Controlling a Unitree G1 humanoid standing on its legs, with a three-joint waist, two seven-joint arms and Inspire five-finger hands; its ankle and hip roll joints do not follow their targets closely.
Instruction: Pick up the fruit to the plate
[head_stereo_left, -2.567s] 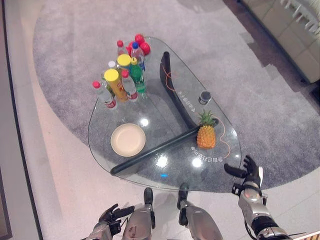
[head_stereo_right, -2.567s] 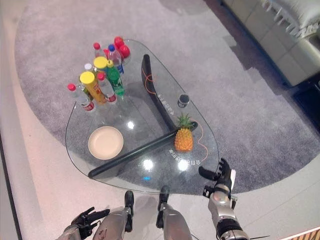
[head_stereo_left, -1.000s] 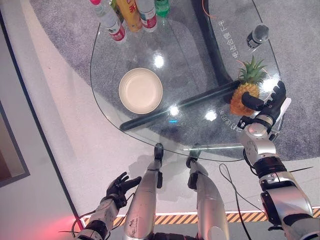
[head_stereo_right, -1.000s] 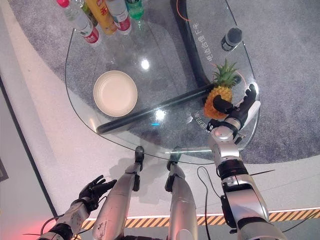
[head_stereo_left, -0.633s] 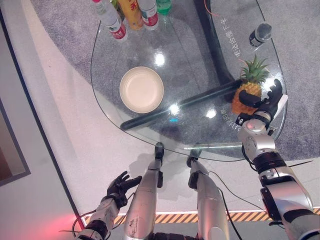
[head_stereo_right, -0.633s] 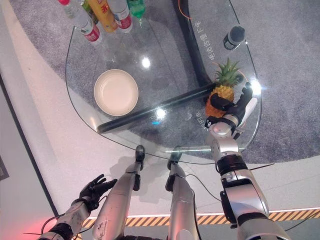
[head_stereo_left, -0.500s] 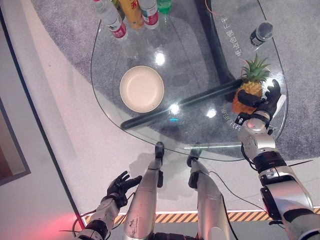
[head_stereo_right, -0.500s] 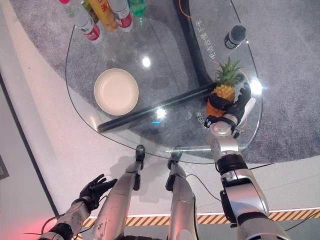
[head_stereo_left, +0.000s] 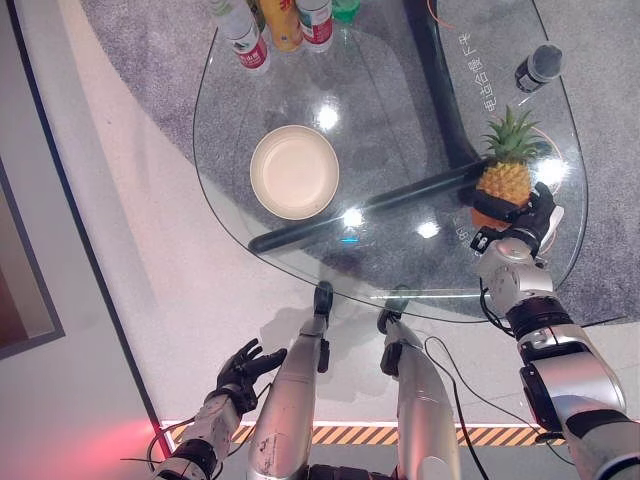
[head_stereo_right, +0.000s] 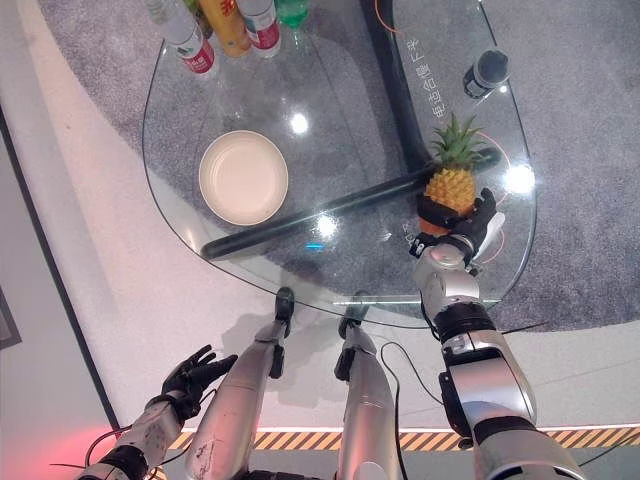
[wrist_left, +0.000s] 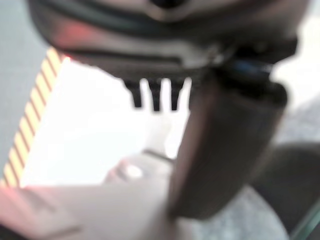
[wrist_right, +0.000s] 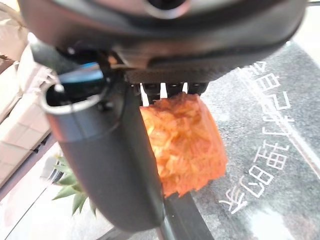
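1. Right hand (head_stereo_left: 528, 222) now open round the pineapple (head_stereo_left: 503, 183) base.
2. Pineapple on its side on table (head_stereo_left: 400, 290), well apart from plate (head_stereo_left: 294, 171).
3. Left hand (head_stereo_left: 243, 368) low, fingers spread, unchanged.

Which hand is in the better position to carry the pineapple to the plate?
The right hand: its open fingers are already round the pineapple base. The left hand hangs open, low beside the table, away from the fruit and plate.

Glass table (head_stereo_left: 250, 230) on grey rug (head_stereo_left: 150, 60), pale floor (head_stereo_left: 120, 300)
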